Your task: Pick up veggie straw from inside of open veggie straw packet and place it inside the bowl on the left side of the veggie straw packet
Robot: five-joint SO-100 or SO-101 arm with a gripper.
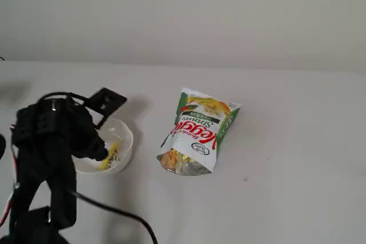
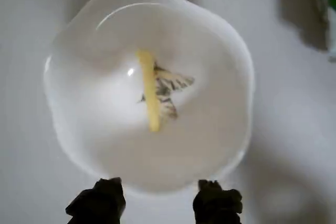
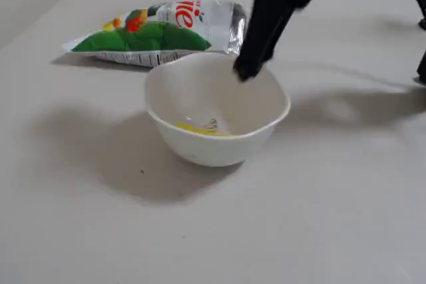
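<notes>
Only readable text is on the veggie straw packet (image 1: 199, 132). In a fixed view, large red "Veggie" lettering runs across its white front, upside down to the camera, with "Straws" in dark letters beside it (smaller print and a round logo near the open end are too blurred to read). In another fixed view (image 3: 166, 28) just the red letters "ie" show. The bowl's (image 2: 94, 24) dark drawing carries no legible text.

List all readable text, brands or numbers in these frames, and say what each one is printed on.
"Veggie": big red word on the veggie straw packet, seen upside down in a fixed view.
"Straws": green word beside it, just legible.
Smaller print and the round logo on the packet: too blurred to read.
The bowl carries a small dark drawing, no words.
Nothing else bears text.
</notes>
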